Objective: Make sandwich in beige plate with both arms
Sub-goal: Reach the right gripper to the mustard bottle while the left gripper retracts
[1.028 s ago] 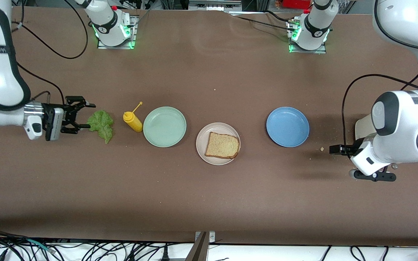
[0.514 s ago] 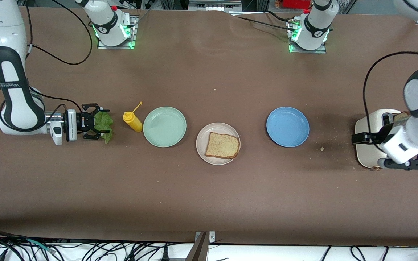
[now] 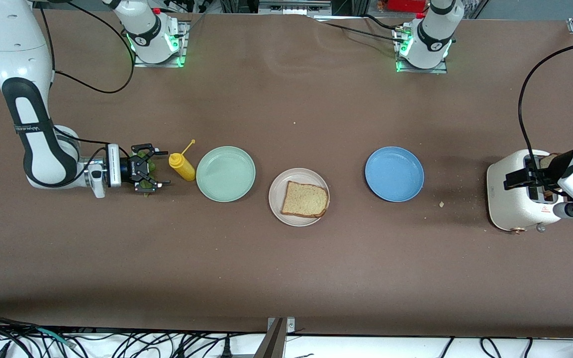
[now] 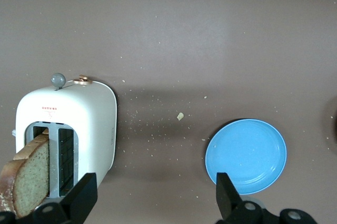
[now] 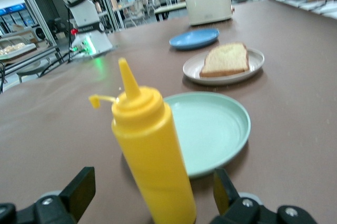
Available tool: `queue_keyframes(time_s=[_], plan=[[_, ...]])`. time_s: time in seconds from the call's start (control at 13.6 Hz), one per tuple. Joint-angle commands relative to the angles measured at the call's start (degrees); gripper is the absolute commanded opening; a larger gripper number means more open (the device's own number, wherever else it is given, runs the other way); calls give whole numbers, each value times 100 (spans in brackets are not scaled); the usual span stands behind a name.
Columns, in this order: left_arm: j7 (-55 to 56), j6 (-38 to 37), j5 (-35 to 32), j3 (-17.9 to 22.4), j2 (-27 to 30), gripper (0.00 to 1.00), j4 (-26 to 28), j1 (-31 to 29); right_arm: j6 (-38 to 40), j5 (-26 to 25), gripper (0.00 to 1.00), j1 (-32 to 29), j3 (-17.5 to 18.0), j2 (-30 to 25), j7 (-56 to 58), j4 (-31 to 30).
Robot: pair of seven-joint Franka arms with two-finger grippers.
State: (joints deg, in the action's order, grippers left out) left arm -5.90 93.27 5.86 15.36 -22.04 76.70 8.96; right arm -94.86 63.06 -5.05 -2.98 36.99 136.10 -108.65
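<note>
Nearest the front camera lies the beige plate, carrying one bread slice; the sandwich is thus only at its first layer, with lettuce and a second slice apparently outstanding. The mint green plate and blue plate flank it, slightly farther from the camera.

Toward the right arm's end of the table, the right gripper hovers a little above the tabletop, wrist horizontal, jaws spread apart at the lettuce leaf, which is mostly hidden by the fingers; whether the pads touch it cannot be told. The yellow squeeze bottle stands just ahead of the fingertips, filling the right wrist view. Risk: misaligned forward travel could tip the bottle toward the mint green plate; a thin limp leaf may also slip from the pads or tear.

Toward the left arm's end, the left gripper hangs over the toaster, jaws wide apart, one finger near the second bread slice standing in a slot. Risk: descending misaligned would strike the toaster's casing, or crush the slice's crust.
</note>
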Motion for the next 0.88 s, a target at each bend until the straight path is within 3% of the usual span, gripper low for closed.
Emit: queue_keyframes(time_s=[0.0, 0.07, 0.15, 0.44, 0.59, 0.66, 0.73, 0.81], plan=[[10, -2, -173, -364, 287, 99, 73, -340, 143, 320, 99, -23, 35, 36, 573, -165], [36, 24, -190, -915, 323, 99, 91, -830, 143, 330, 99, -31, 35, 45, 758, -165], [80, 198, -191, -1216, 454, 99, 178, -1070, 134, 391, 99, -23, 35, 89, 813, -165], [80, 429, -199, -1210, 1043, 99, 890, -1063, 161, 892, 99, 56, 61, 229, 1305, -428], [63, 289, -199, -1210, 1429, 99, 1136, -1063, 240, 901, 87, 48, 61, 238, 1437, -464], [62, 62, -208, -1210, 1544, 99, 1198, -1063, 257, 927, 70, 39, 61, 247, 1472, -438], [62, -123, -208, -1210, 1606, 99, 1207, -1055, 266, 1023, 37, 48, 70, 256, 1620, -429], [62, -221, -208, -1202, 1694, 99, 1216, -1002, 266, 1076, 14, 48, 70, 273, 1613, -429]])
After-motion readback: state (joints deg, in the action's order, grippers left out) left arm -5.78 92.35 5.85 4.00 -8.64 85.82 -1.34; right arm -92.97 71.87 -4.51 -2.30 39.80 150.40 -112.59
